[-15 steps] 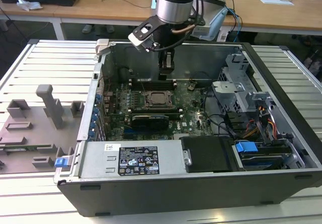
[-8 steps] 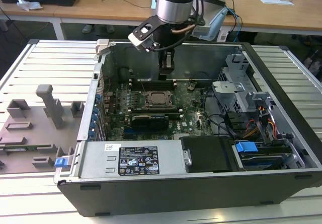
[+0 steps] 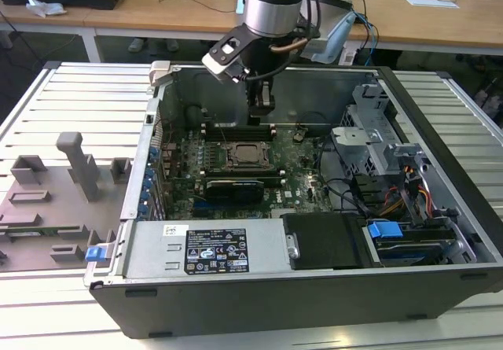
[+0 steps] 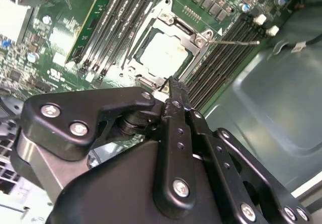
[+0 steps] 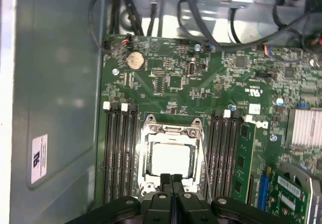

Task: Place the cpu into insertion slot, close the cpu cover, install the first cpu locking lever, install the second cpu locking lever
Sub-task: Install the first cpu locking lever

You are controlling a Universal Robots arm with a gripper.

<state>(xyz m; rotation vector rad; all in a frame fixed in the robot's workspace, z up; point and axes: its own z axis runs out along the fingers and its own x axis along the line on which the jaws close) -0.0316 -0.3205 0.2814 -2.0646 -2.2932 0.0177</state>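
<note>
The tool [image 5: 171, 178] has its two matte black fingers pressed together, with nothing between them. Just below their tips sits the cpu [image 5: 169, 158], a flat pale square with a dull metal shine, lying in the insertion slot [image 5: 149, 159]. The cpu cover [image 5: 171, 130], a thin silver frame, lies flat around it. A thin wire lever [image 5: 205, 156] runs beside the frame. The tool hides the frame's nearest edge, so I cannot make out that part.
</note>
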